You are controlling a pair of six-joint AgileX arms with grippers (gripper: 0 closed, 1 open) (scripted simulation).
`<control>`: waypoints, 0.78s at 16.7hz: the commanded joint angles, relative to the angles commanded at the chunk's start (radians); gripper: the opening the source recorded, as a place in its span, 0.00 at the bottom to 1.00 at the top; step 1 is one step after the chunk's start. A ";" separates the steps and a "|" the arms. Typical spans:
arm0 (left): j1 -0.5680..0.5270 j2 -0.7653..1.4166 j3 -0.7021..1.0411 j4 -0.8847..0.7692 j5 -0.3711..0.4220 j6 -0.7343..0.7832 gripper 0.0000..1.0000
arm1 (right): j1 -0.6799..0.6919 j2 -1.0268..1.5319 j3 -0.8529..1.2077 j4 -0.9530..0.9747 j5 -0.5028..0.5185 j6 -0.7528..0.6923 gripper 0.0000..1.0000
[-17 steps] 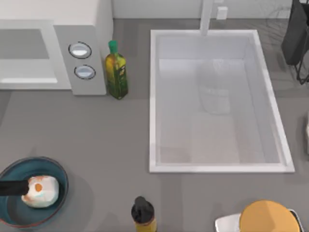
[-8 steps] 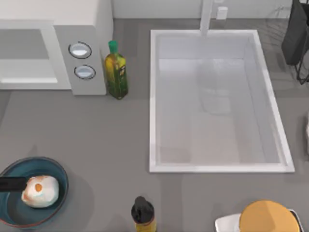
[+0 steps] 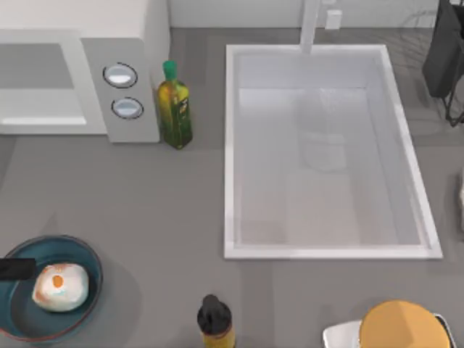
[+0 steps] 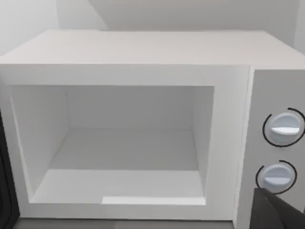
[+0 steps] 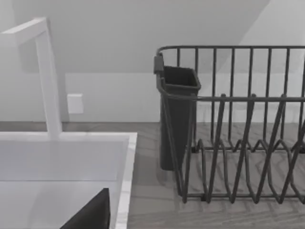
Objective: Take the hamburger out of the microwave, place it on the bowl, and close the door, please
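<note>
The hamburger (image 3: 60,286) sits inside the teal bowl (image 3: 85,255) at the near left corner of the table. The left gripper (image 3: 16,269) pokes in from the left edge, its dark tip over the bowl's left rim, just beside the hamburger; whether its fingers are wide or narrow, I cannot tell. Far left, the microwave (image 4: 143,52) stands with its cavity exposed and bare, an oil bottle (image 3: 174,107) right beside it
</note>
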 joint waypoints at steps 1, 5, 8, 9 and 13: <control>-0.025 0.003 0.001 0.002 -0.025 0.000 0.00 | 0.000 0.000 0.000 0.000 0.000 0.000 1.00; -0.201 0.023 0.006 0.017 -0.201 -0.001 0.00 | 0.000 0.000 0.000 0.000 0.000 0.000 1.00; -0.294 0.037 0.005 0.031 -0.294 -0.001 0.00 | 0.000 0.000 0.000 0.000 0.000 0.000 1.00; -0.305 0.039 0.005 0.033 -0.305 -0.002 0.00 | 0.000 0.000 0.000 0.000 0.000 0.000 1.00; -0.303 0.036 0.004 0.032 -0.303 -0.002 0.00 | 0.000 0.000 0.000 0.000 0.000 0.000 1.00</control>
